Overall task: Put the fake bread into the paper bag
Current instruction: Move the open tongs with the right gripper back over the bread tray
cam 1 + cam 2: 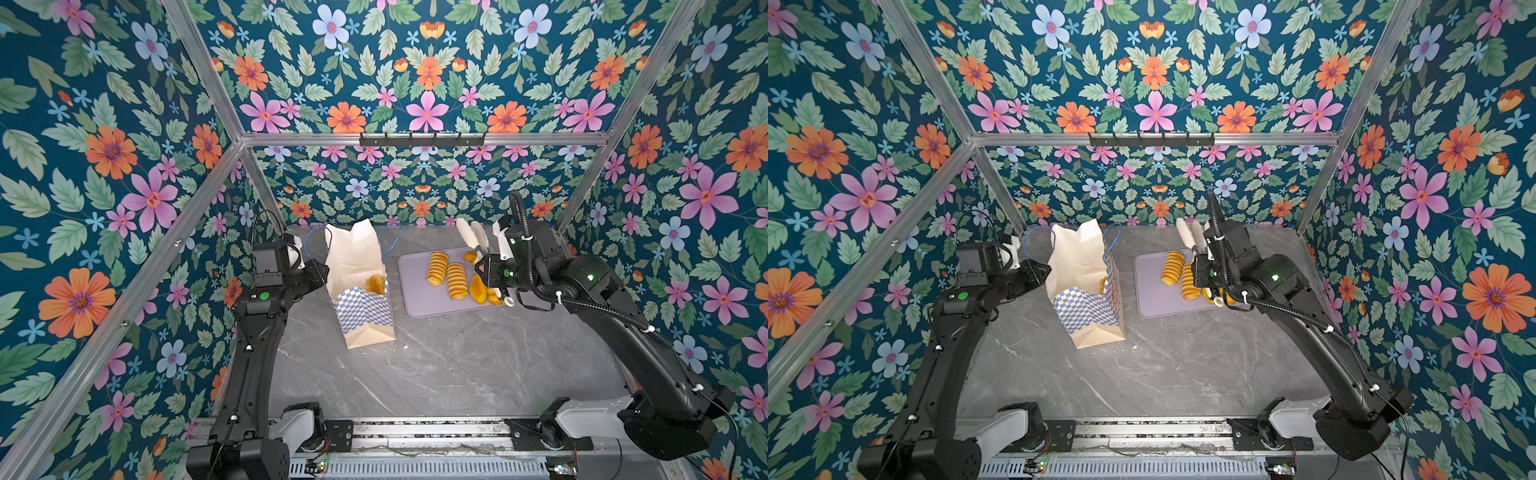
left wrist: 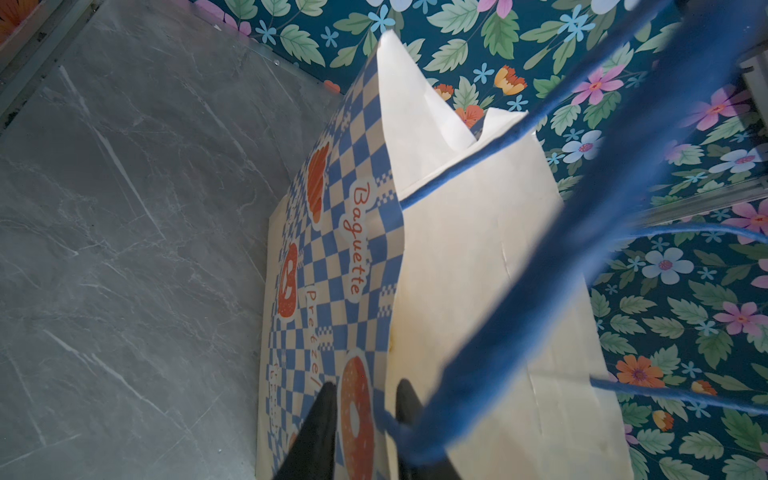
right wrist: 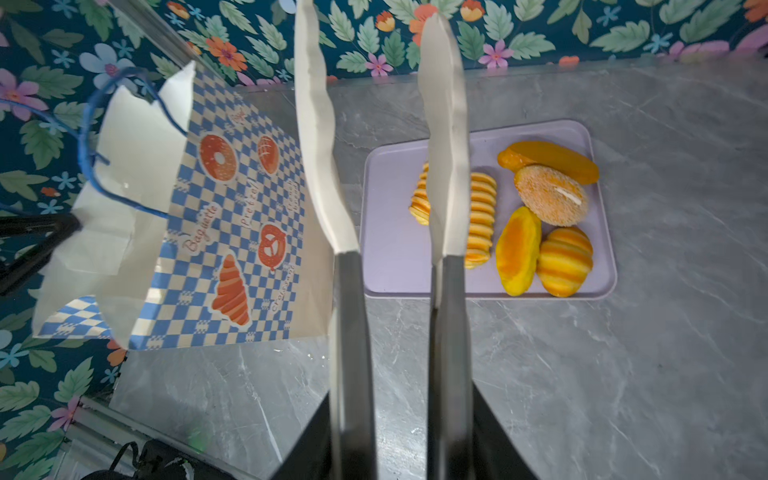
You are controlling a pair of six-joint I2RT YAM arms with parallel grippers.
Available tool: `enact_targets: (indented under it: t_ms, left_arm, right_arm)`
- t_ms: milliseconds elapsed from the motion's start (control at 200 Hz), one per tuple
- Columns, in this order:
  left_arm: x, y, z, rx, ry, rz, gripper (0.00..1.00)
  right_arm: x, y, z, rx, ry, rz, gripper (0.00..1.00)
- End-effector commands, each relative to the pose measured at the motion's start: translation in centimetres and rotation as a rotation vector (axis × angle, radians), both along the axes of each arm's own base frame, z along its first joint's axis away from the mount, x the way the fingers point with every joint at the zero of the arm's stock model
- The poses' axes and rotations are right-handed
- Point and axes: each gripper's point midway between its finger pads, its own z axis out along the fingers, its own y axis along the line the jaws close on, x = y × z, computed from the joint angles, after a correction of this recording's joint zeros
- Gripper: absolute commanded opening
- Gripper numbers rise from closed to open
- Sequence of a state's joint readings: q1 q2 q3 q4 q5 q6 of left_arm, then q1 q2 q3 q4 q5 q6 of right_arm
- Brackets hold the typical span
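Nearest, the desk [image 1: 436, 365] lies bare, so a dropped piece would land there, outside the bag. Next, the bag [image 1: 365, 307] stands on its base left of centre, its mouth up and crumpled, with some bread [image 1: 376, 284] showing inside. The left end effector [image 2: 365, 388] is closed on the bag's rim, one finger on the chequered face and one on the cream inside. It holds that one wall only, and I judge this the main risk. The free walls sag inward and narrow the mouth, so a piece may catch the paper edge and roll off. A hard pull on thin paper could also tear the rim or tip the bag. The blue cord [image 2: 540, 270] stands up at the mouth and could snag a blade.

Further back, the tray [image 1: 415, 299] sits just beside the bag with the rest of the bread [image 3: 517, 255], six pieces. Those at one end touch each other, so a blade pushed between them may shove a neighbour off the tray. The right end effector [image 3: 401, 424] is clamped on the tongs [image 3: 349, 311]. Their white blades stand apart and empty above the tray, pointing to the back wall. The pieces look smooth and rounded, so a shallow bite may let one slip out, and the tongs might twist in the grip
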State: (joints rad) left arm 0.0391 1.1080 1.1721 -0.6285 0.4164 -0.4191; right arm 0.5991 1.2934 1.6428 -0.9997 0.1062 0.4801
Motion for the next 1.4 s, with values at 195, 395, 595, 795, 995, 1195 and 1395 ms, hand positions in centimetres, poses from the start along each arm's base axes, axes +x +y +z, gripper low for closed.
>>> enact_targets:
  t_ms: [195, 395, 595, 795, 995, 1195, 1395]
  left_arm:
    - [-0.1, 0.0, 0.3, -0.004, -0.016, 0.003, 0.28]
    - [-0.2, -0.1, 0.4, -0.004, -0.017, -0.003, 0.28]
    - [-0.2, -0.2, 0.4, -0.003, -0.018, -0.009, 0.28]
    - [-0.1, -0.1, 0.3, -0.002, -0.016, -0.010, 0.28]
    - [-0.1, -0.2, 0.4, -0.003, -0.020, -0.012, 0.28]
    - [-0.1, -0.2, 0.3, -0.004, -0.016, -0.010, 0.28]
    - [-0.1, -0.2, 0.2, -0.004, -0.014, -0.012, 0.28]
  right_arm:
    - [-0.4, -1.6, -4.8, 0.054, 0.119, -0.044, 0.39]
    - [-0.9, -2.2, -8.1, 0.047, 0.189, -0.069, 0.39]
    - [-1.2, -2.3, -9.9, 0.046, 0.228, -0.083, 0.39]
    - [-1.4, -2.6, -11.1, 0.034, 0.251, -0.095, 0.39]
    - [-1.1, -3.1, -12.6, 0.029, 0.281, -0.112, 0.39]
    - [-0.9, -3.8, -14.4, 0.028, 0.325, -0.129, 0.39]
    - [-0.9, -4.6, -16.6, 0.013, 0.379, -0.142, 0.39]
